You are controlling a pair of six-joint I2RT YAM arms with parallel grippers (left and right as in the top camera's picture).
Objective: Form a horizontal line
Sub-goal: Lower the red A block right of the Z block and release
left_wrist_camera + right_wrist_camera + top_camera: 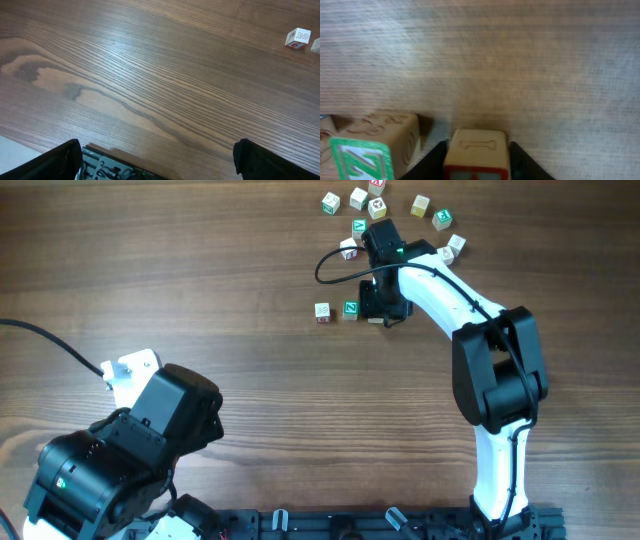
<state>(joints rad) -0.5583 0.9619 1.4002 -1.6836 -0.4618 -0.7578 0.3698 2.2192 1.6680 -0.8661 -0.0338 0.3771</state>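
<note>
My right gripper is down at the table, its fingers opening on both sides of a pale wooden cube with a red-framed top face and a bone engraved on its side. A green-lettered cube stands just left of it, with a small gap. From overhead, the green-lettered cube and a pale cube with red marks lie in a row left of the gripper, which hides most of the bone cube. My left gripper is wide open and empty, over bare table at the near left.
Several loose alphabet cubes are scattered at the table's far edge, behind the right arm. One stands close by the arm. A black cable loops left of the right wrist. A cube marked "2" shows far right in the left wrist view.
</note>
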